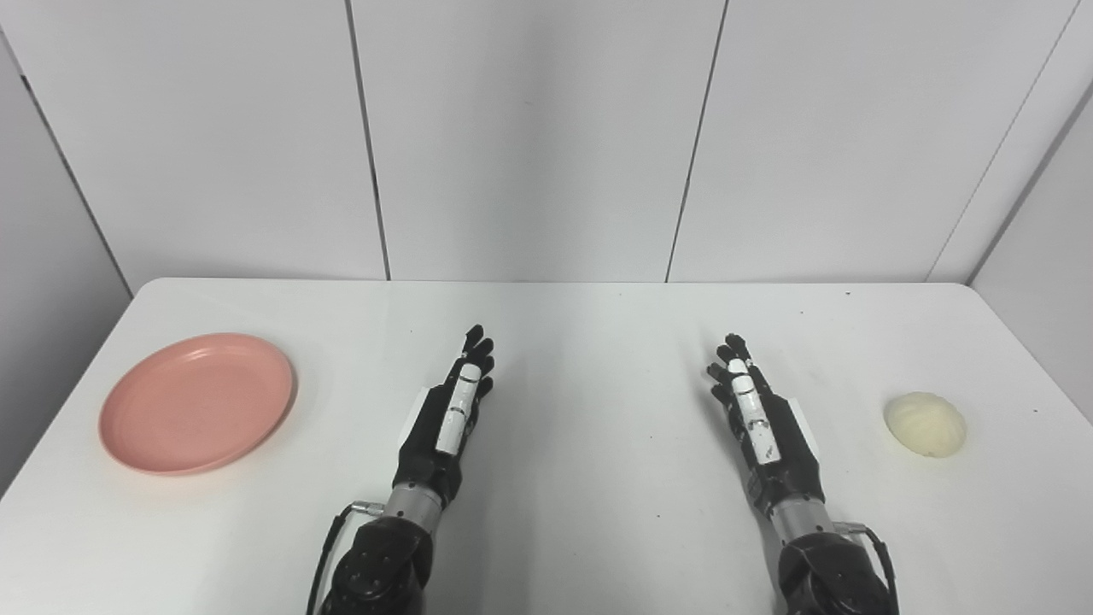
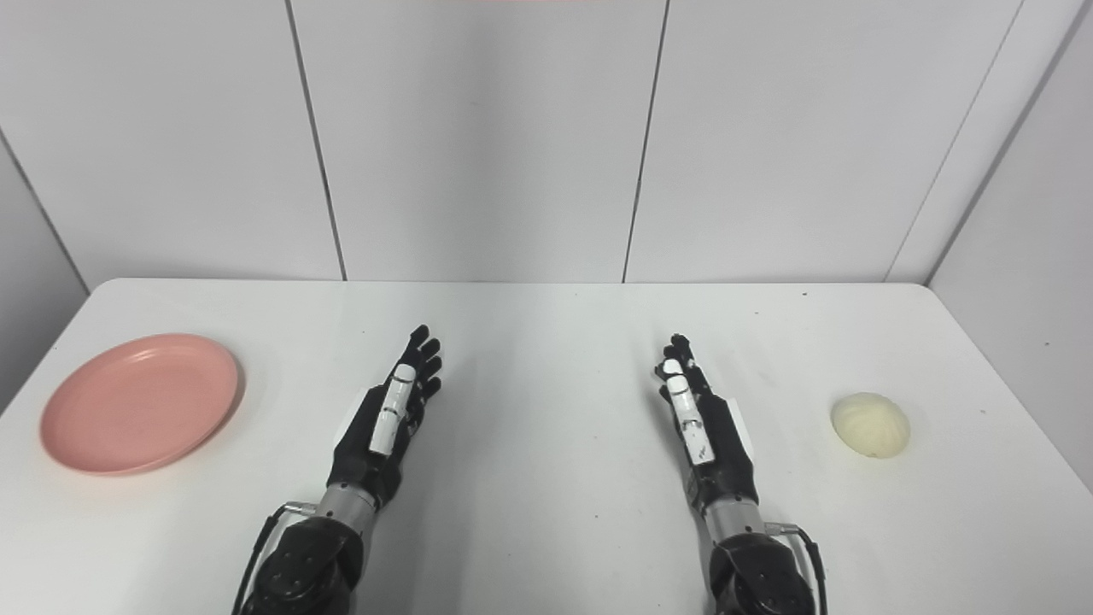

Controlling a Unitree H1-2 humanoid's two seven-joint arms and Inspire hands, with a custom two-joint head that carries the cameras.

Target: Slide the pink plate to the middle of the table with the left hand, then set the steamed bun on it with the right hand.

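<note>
Bright, even, sharp; soft faint shadows.

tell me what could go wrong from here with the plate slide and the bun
The pink plate lies near the table's left edge, so a badly angled push by the left hand might send it off. The steamed bun is round and sits apart from the open right hand; a loose grasp could roll it away.

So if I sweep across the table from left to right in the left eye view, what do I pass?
pink plate → left hand → right hand → steamed bun
</note>
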